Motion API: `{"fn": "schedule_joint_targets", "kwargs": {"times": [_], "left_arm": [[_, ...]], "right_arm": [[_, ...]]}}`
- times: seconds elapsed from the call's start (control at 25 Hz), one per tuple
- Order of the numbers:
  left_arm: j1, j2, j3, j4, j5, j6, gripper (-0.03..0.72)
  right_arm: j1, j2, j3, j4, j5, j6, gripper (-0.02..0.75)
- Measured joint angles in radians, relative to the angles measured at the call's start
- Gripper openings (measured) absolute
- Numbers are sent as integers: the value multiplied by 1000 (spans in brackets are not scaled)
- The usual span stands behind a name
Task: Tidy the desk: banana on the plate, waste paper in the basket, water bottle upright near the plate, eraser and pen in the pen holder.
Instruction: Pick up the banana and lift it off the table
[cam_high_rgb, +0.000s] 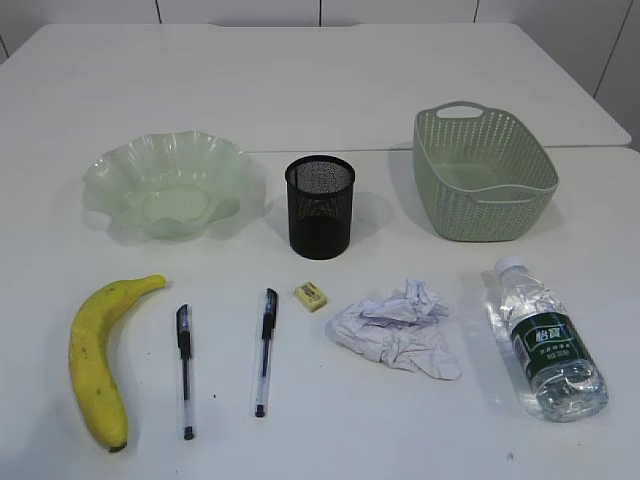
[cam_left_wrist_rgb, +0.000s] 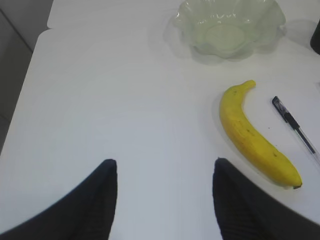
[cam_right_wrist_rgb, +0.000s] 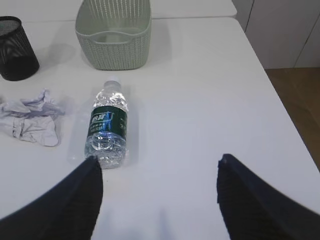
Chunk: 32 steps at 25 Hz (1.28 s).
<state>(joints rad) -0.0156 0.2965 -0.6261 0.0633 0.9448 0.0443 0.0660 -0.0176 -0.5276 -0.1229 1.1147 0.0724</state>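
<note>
While nothing has been lifted yet, everything sits laid out on the white surface (cam_high_rgb: 320, 90) waiting for the first pick. Across the bottom of the exterior view: the banana (cam_high_rgb: 95, 360) at lower left, two pens (cam_high_rgb: 185, 370) (cam_high_rgb: 264, 350) beside it, the small yellow eraser (cam_high_rgb: 311, 295) at centre, the crumpled paper (cam_high_rgb: 398, 328) just right of it, and the water bottle (cam_high_rgb: 545, 345) lying on its side at lower right. Behind them stand the green plate (cam_high_rgb: 167, 185) at upper left, the black pen holder (cam_high_rgb: 320, 205) in the middle and the basket (cam_high_rgb: 483, 185) at upper right, all empty as far as I can see.

Left gripper (cam_left_wrist_rgb: 165, 172) hangs with jaws spread wide, holding nothing, banana off to the right of its frame. Right gripper (cam_right_wrist_rgb: 160, 170) likewise wide and empty, with the bottle's base close by its left jaw.

So this looks like the very start. A likely opener: left arm swings right and down over the banana's middle, lining the jaws across its width, then carries it up-frame to the plate. Alternatively, the right arm goes for the bottle.
</note>
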Motion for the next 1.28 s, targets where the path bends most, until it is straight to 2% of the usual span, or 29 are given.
{"fn": "schedule_joint_targets", "kwargs": {"times": [0.2, 0.52, 0.8, 1.0, 1.28], "left_arm": [[0, 28, 0, 2, -4, 0, 424], [0, 75, 0, 2, 10, 0, 424], [-3, 110, 0, 2, 35, 0, 424], [-3, 148, -2, -17, 66, 0, 424], [-8, 275, -103, -35, 99, 0, 424]], "right_arm": [[0, 30, -9, 8, 3, 0, 532], [0, 303, -112, 14, -7, 0, 532], [0, 471, -177, 15, -128, 0, 532], [0, 539, -185, 19, -142, 0, 532], [0, 627, -185, 21, -148, 39, 532]]}}
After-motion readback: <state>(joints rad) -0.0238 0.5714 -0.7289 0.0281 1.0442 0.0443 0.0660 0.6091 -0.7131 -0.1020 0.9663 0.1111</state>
